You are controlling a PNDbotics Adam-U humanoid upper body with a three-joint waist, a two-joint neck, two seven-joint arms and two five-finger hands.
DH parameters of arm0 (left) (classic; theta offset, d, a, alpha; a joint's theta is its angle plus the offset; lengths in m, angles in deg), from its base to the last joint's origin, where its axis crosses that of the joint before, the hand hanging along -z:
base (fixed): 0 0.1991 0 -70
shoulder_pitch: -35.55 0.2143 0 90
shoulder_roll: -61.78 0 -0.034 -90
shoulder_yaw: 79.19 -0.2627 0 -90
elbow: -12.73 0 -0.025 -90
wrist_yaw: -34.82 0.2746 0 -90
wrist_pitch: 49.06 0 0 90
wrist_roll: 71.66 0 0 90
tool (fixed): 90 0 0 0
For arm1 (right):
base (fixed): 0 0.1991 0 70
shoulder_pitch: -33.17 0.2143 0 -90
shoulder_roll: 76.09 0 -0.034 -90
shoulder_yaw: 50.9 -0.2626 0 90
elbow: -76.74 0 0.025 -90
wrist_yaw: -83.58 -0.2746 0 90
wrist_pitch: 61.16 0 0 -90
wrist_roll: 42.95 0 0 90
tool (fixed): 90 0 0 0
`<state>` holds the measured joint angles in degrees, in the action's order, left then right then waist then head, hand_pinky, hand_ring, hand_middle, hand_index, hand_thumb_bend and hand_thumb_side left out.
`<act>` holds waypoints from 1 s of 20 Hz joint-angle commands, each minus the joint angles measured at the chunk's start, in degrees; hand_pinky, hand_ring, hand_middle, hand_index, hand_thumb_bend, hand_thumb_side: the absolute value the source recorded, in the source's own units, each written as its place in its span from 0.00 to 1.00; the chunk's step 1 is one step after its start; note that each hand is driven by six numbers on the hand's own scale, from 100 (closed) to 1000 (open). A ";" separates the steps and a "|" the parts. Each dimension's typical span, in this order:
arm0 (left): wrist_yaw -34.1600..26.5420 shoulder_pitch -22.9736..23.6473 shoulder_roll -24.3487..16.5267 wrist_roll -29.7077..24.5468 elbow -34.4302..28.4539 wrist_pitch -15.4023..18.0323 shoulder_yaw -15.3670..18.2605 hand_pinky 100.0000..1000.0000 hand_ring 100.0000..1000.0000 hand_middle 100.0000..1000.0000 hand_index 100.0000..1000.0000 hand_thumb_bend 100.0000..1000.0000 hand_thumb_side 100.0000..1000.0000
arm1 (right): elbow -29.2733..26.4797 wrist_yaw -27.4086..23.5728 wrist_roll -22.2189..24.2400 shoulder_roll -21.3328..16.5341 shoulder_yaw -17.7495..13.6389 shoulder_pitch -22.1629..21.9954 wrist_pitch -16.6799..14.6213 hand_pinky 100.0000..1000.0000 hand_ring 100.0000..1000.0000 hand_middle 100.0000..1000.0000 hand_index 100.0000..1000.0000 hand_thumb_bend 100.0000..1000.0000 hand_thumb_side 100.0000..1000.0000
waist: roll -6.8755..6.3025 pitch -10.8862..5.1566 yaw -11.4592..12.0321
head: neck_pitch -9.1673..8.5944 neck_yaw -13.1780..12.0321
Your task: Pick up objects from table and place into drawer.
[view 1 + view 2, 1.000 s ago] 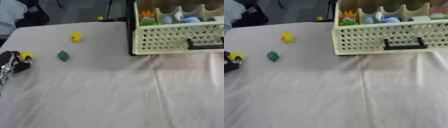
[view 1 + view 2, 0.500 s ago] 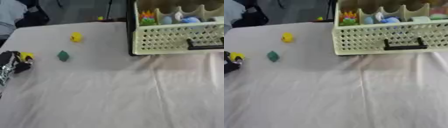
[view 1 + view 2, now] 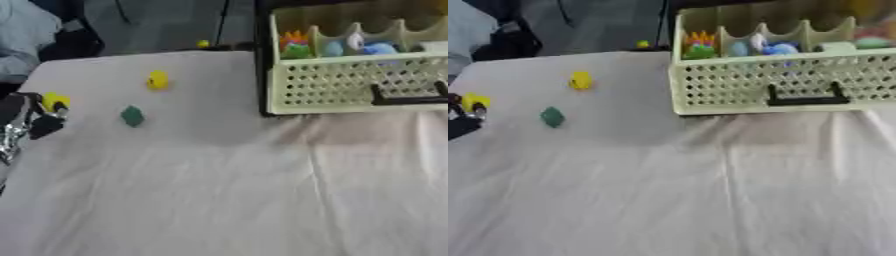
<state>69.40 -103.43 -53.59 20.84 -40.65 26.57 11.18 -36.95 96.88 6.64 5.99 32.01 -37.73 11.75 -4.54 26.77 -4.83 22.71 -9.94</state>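
**Little has changed at the left edge**

Since a second ago we see nothing on the table shifted. Our left hand (image 3: pixel 26 122) stays at the left edge, fingers curled round a yellow piece (image 3: pixel 54 101). A yellow toy (image 3: pixel 157 80) and green block (image 3: pixel 132 116) lie at upper left. The pale perforated drawer (image 3: pixel 737 90), upper right, holds small orange, green and blue items.

A pale perforated drawer (image 3: pixel 785 87) with a dark handle (image 3: pixel 802 100) stands at the far right of the white-clothed table (image 3: pixel 675 190), small coloured things in its compartments. On the far left lie a yellow piece (image 3: pixel 580 80) and, nearer, a green piece (image 3: pixel 552 117). At the left edge the left hand (image 3: pixel 458 120) shows, a yellow object (image 3: pixel 474 102) touching it.
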 commanded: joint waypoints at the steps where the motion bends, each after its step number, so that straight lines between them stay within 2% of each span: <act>1: -1.36 -0.88 -2.97 -0.16 -3.58 0.03 -0.11 0.00 0.21 0.50 0.67 0.00 0.55 | -0.90 -0.96 -0.04 -1.28 -0.66 0.07 0.12 0.43 0.34 0.29 0.79 0.00 0.39 | 0.04 -2.24 0.30 | 0.57 0.49; 7: -3.41 -1.97 -3.30 -2.23 -12.84 0.96 -2.15 0.00 0.21 0.50 0.67 0.00 0.55 | -0.90 -1.76 0.12 -1.78 -0.77 -0.32 0.17 0.43 0.34 0.29 0.79 0.00 0.38 | -0.05 -3.61 0.79 | 1.82 2.01; 12: -3.20 -4.64 -2.28 -4.80 -19.80 1.25 -4.84 0.00 0.21 0.49 0.67 0.00 0.55 | -0.90 -2.43 0.53 -2.20 -0.64 -0.56 0.26 0.43 0.34 0.30 0.79 0.00 0.38 | -0.45 -4.79 0.66 | 2.43 3.03; 20: -0.92 -11.86 0.80 -7.22 -20.96 1.85 -7.33 0.00 0.21 0.49 0.67 0.00 0.55 | -0.90 -3.52 1.48 -3.34 -0.19 -1.01 0.38 0.42 0.34 0.30 0.79 0.00 0.38 | -1.95 -6.95 -0.16 | 3.12 2.52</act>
<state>67.97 -113.87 -51.96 14.00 -60.87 28.22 3.87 -36.95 94.03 7.85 4.65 32.01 -39.03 12.16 -6.79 21.27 -5.04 25.54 -7.15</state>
